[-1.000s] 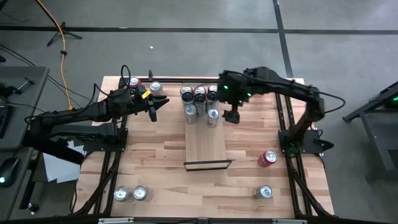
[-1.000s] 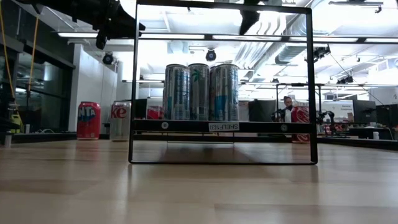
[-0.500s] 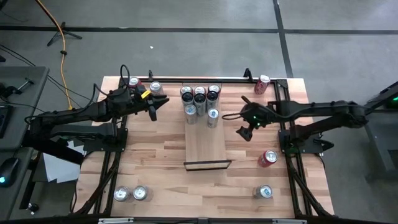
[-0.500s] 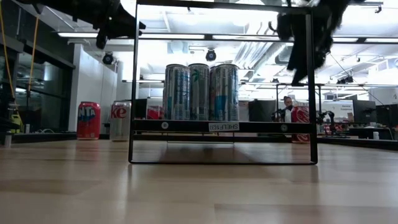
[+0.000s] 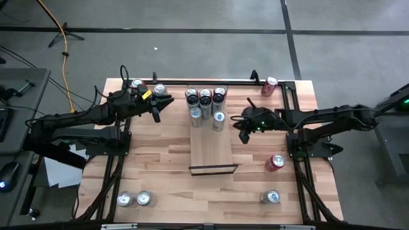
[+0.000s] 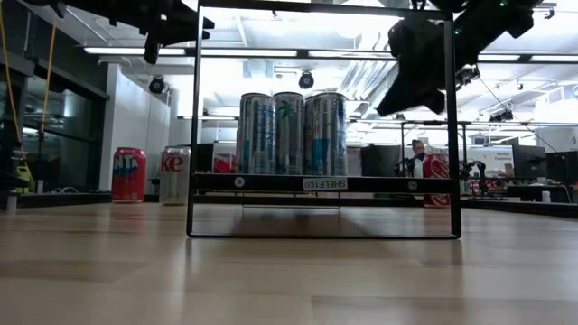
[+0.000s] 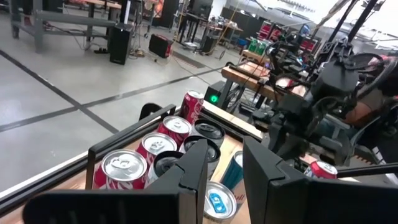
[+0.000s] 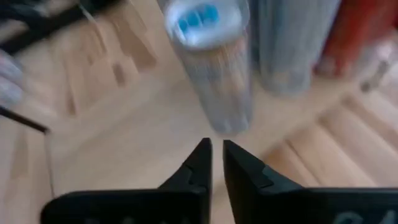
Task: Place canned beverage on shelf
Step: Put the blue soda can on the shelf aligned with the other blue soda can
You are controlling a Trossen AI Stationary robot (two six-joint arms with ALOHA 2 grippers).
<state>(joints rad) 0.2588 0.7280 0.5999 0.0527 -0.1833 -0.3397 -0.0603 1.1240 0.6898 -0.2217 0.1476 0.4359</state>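
Note:
The shelf point(image 5: 213, 150) is a narrow pale board lying on the table, with a black rail at its near end point(image 6: 271, 182). Several slim cans point(image 5: 204, 102) stand upright on its far end. The nearest one has a blue-tabbed top point(image 5: 219, 118) point(image 8: 205, 25). My right gripper point(image 5: 241, 135) point(image 8: 216, 152) hangs shut above the table just right of the shelf, slanting down toward that can and clear of it. My left gripper point(image 5: 156, 114) point(image 7: 225, 180) hovers level at the far left with only a slit between its fingers and nothing in them.
Two cans point(image 5: 137, 84) stand at the far left corner and a red can point(image 5: 269, 86) at the far right. A red can point(image 5: 276, 161) stands right of the shelf. One can point(image 5: 271, 197) stands near right and two point(image 5: 134, 199) near left.
My right gripper has come away from above the cans on the shelf, dropping and swinging toward the table's right edge, then easing back toward the shelf. Its fingers have shut on nothing and it has rolled. The cans have stayed put.

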